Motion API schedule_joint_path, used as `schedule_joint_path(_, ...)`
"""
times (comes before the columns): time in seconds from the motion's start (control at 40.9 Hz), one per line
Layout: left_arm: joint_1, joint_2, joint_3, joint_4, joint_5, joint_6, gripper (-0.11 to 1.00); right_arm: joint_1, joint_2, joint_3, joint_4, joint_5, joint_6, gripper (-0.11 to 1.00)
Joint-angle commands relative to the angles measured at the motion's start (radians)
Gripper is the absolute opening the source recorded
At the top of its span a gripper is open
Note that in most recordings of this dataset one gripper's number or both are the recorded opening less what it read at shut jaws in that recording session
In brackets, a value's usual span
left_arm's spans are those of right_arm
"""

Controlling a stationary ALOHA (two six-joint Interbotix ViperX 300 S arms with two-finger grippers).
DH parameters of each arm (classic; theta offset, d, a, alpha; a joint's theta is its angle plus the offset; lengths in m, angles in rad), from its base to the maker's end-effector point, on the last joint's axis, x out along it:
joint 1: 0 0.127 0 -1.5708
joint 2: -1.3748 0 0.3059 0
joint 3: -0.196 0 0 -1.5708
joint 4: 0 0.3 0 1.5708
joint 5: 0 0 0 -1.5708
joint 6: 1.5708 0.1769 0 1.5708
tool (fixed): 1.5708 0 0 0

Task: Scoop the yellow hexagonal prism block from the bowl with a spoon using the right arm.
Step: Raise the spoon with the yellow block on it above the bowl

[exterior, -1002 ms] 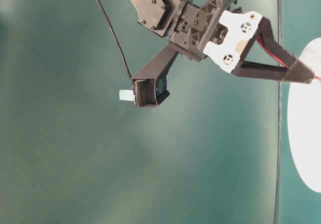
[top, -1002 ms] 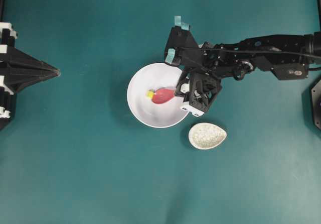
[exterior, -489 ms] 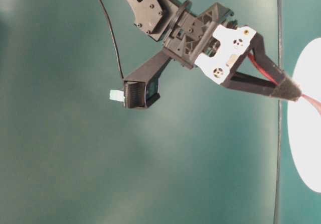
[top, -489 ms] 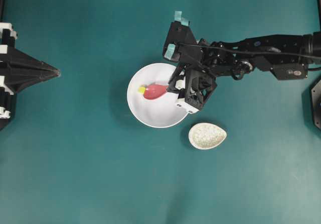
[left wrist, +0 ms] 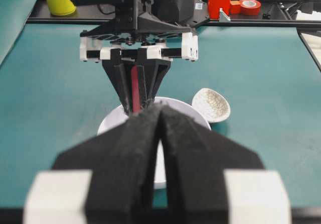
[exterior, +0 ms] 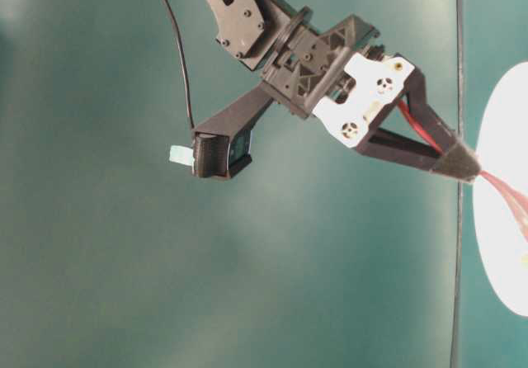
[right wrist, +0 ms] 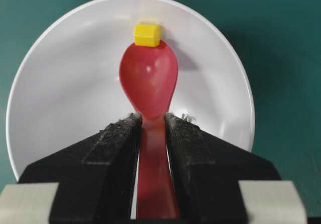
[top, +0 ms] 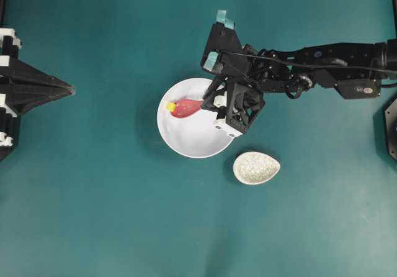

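The right gripper [right wrist: 152,128] pinches the handle of the pink-red soup spoon [right wrist: 149,78] between its two black padded fingers [right wrist: 118,148], the handle running straight back between them. Just ahead of the fingertips the oval scoop reaches out over the inside of the white bowl [right wrist: 60,83], and the scoop itself holds nothing. At the far tip of the scoop, touching it, sits the yellow hexagonal prism block [right wrist: 147,34], on the bowl's inner surface near the wall farthest from the gripper. The bowl holds only the block and the spoon's scoop.

From overhead, the right arm [top: 322,66] reaches to the bowl's [top: 192,137] rim, and a small speckled egg-shaped dish [top: 256,168] lies on the teal table [top: 93,215] beside the gripper, just apart from the bowl; it looks empty.

The left gripper [left wrist: 161,133] hangs well back from the bowl, its black pads pressed together with nothing between them.
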Motion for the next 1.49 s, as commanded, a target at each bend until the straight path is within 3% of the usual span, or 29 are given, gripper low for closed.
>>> schedule_joint_path(0.0, 0.002, 0.009, -0.026, 0.003, -0.005, 0.002, -0.01, 0.000, -0.012, -0.020, -0.002, -0.014, -0.002, 0.24)
schedule_joint_path(0.318, 0.002, 0.009, -0.026, 0.003, -0.005, 0.002, -0.01, 0.002, -0.018, -0.009, -0.002, -0.037, -0.002, 0.24)
schedule_joint_path(0.66, 0.002, 0.009, -0.026, 0.003, -0.003, 0.002, -0.01, 0.017, -0.061, 0.066, -0.002, -0.127, 0.000, 0.24)
schedule_joint_path(1.467, 0.002, 0.009, -0.028, 0.003, -0.003, 0.003, -0.01, 0.092, -0.189, 0.252, 0.002, -0.529, 0.012, 0.24)
